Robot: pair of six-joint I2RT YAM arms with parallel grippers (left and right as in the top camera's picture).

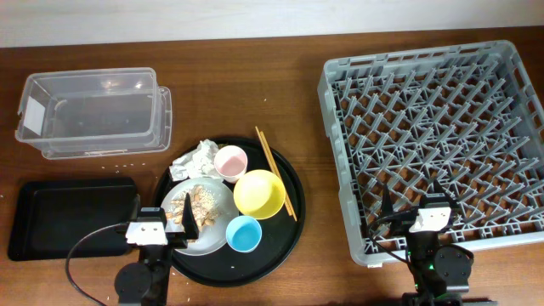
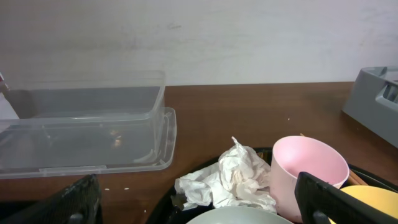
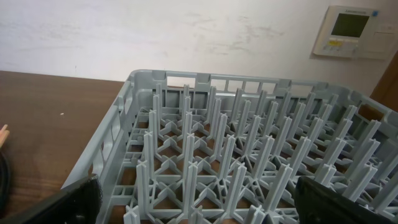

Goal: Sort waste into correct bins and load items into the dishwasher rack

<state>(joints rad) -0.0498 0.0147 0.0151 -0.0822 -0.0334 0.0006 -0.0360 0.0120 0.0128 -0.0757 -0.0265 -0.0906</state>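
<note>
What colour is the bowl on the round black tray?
The bowl is yellow; the overhead view shows it best.

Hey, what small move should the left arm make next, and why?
Probably ease the left gripper forward and down onto the napkin. Its jaws stand open and empty, the napkin lies straight ahead of it on the round tray in the left wrist view, and the tub is empty.

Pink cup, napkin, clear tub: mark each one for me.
pink cup (image 2: 309, 163), left wrist view, on the cup's inner wall.
napkin (image 1: 197, 159), overhead view, on the middle of the crumpled wad.
clear tub (image 1: 93, 115), overhead view, on its bare floor.
</note>
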